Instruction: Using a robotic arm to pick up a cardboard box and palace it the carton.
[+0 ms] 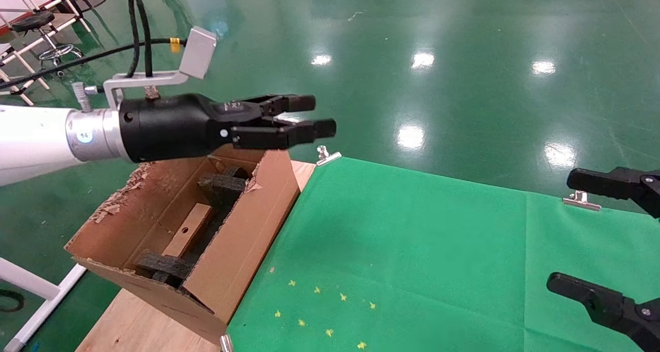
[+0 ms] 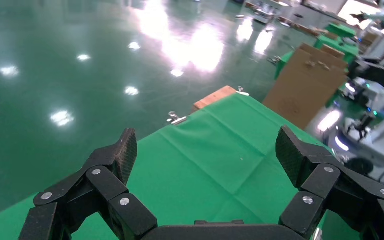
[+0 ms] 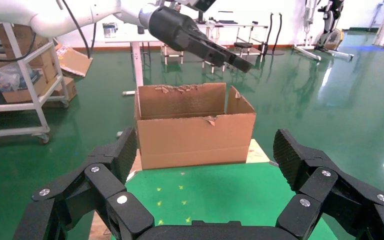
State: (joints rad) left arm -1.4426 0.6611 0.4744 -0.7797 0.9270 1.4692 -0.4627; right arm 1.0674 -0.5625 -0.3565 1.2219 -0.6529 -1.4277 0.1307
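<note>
Head view: box (image 1: pixel 188 230) down inside carton (image 1: pixel 247 238).
Left gripper (image 1: pixel 315 116) above it, jaws open, empty; dropping could snag the torn flap.

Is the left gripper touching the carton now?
Apart. The right wrist view shows the left gripper hanging above the carton, with open floor visible between them.

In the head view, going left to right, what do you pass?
Carton with the cardboard box lying inside it → left end effector held above the carton's far end → binder clip → green cloth → right end effector.
</note>
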